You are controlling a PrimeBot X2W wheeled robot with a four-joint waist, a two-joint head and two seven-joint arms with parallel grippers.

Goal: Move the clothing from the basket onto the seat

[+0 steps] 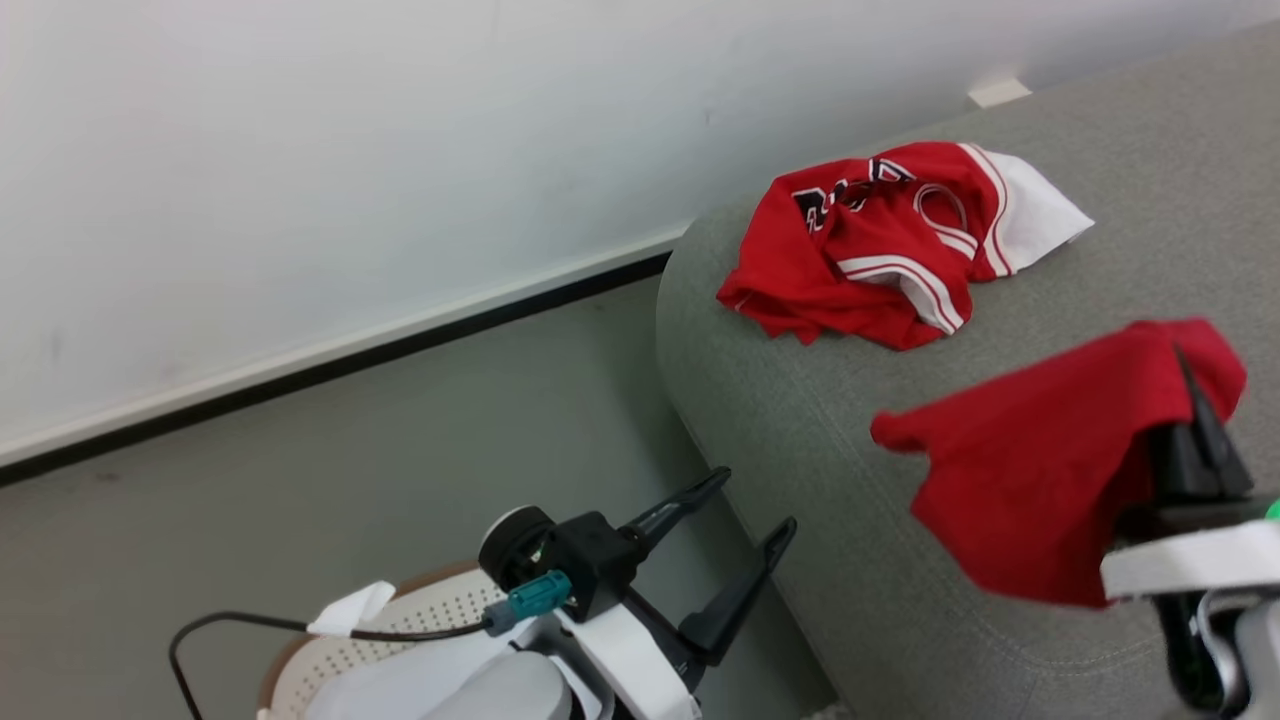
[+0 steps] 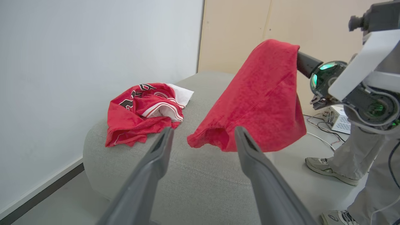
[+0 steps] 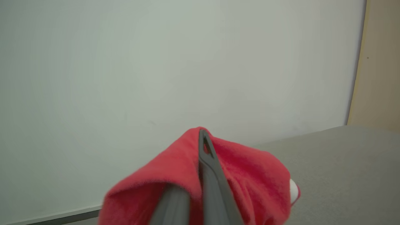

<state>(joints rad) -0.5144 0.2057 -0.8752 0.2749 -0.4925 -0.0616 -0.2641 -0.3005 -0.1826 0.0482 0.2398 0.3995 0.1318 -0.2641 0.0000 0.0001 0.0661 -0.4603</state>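
The right pincer [image 1: 1188,368] is clamped on a plain red garment [image 1: 1040,470], its two dark fingers pressed together with the cloth draped over and around them. In the right wrist view one finger [image 3: 204,150] pokes up through the top of the fabric. The garment hangs from the pincer above the grey sofa [image 1: 830,450], near its front edge; I cannot tell whether its lower hem touches the cushion.

Farther back on the sofa, well apart from the hanging piece, lies a crumpled garment [image 1: 880,250], red with white trim, white stripes and black-and-white lettering. It rests near the sofa's rounded corner, close to the white wall [image 1: 350,180].

The left pincer [image 1: 755,500] has its fingers spread apart and holds nothing. It hovers over the grey floor [image 1: 450,430] just beside the sofa's side, pointing toward the sofa. Below and behind it sits the basket [image 1: 420,615], white and perforated with a brown rim, partly hidden by the arm.

In the left wrist view a person's legs and pale shoes [image 2: 331,168] stand on the floor beyond the sofa.
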